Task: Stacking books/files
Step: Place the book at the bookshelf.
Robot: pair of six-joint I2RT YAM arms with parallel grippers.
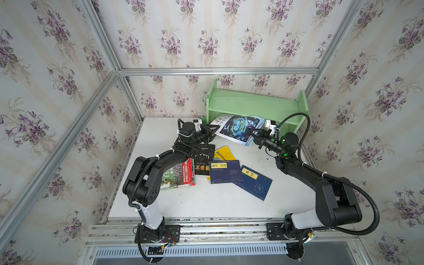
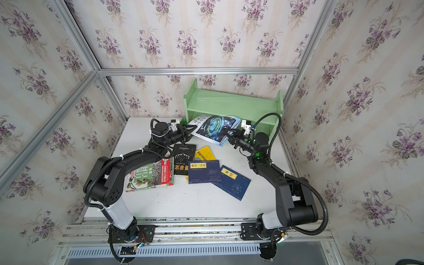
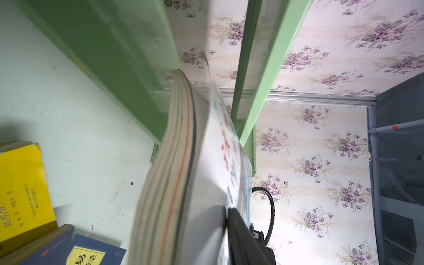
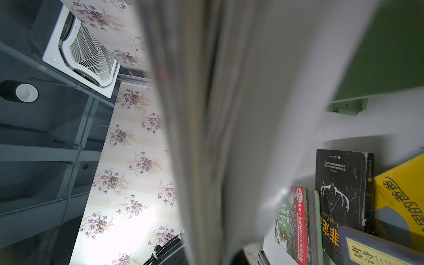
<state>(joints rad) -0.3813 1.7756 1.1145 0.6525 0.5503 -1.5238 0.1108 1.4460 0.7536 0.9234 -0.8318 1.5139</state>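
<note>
The white book with the teal sci-fi ring [image 1: 238, 128] [image 2: 212, 127] hangs tilted above the table, its far edge at the lower tier of the green shelf [image 1: 257, 103]. My left gripper [image 1: 214, 132] is closing on its left corner, and one black finger [image 3: 238, 229] presses on the cover. On the right edge, my right gripper [image 1: 250, 132] is shut on the same book [image 4: 229, 114]. Flat on the table lie a green plant book [image 1: 179, 174], a black one [image 1: 204, 160], a yellow one [image 1: 223, 153] and two navy ones [image 1: 226, 172] [image 1: 255, 182].
The shelf stands against the back wall, right of centre. The left arm [image 1: 160, 160] reaches over the green and black books. The navy books overlap each other and the yellow one. Metal frame posts and papered walls close in the white table [image 1: 218, 204].
</note>
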